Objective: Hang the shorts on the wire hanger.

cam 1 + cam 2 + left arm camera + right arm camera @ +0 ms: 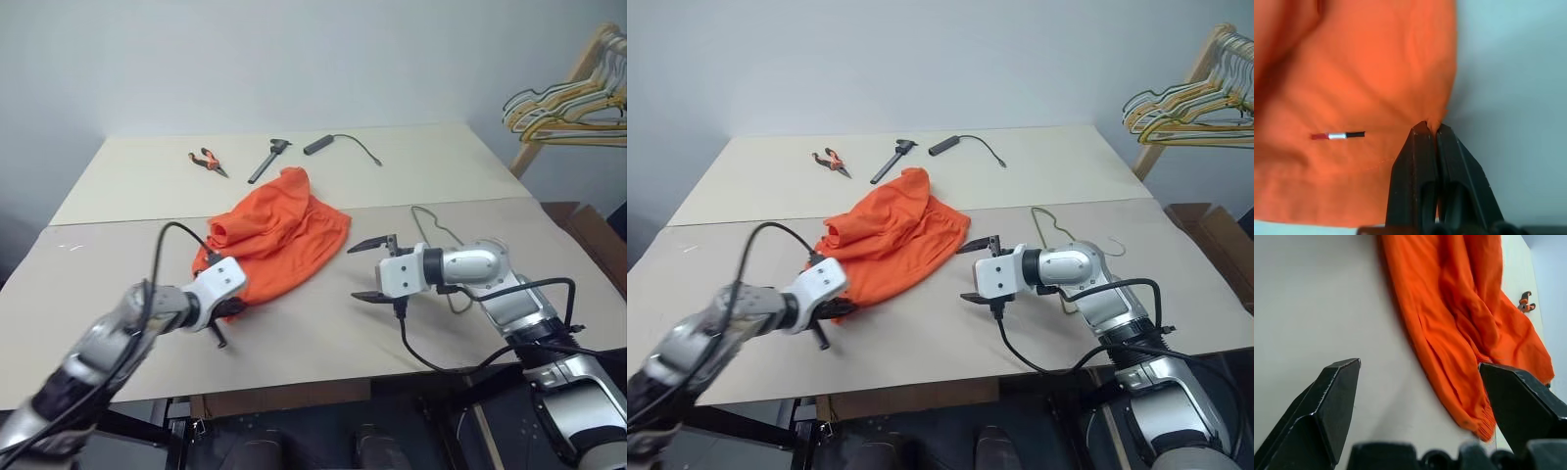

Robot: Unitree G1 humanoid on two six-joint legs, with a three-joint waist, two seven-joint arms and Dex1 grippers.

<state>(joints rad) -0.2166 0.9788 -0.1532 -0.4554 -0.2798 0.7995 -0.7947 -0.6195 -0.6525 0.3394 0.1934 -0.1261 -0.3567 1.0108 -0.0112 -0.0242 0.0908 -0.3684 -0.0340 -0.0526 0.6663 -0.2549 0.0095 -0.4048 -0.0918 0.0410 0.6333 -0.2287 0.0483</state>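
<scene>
The shorts [274, 238] lie crumpled mid-desk, light, limp and likely to sag, so a hem or the waistband looks the surest place to hold; the left gripper [1431, 128] is clenched on a pinch of their hem. The right gripper [373, 267] hovers spread wide beside them, the wire hanger [432, 233] just behind it. The left wrist view shows a small striped mark [1337, 135] near the hem, unseen from the head views.

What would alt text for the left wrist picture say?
Two black fingers of the left gripper, pressed together, pinch the edge of bright orange fabric shorts lying on a pale table. A small red, white and black mark sits near the hem.
</scene>
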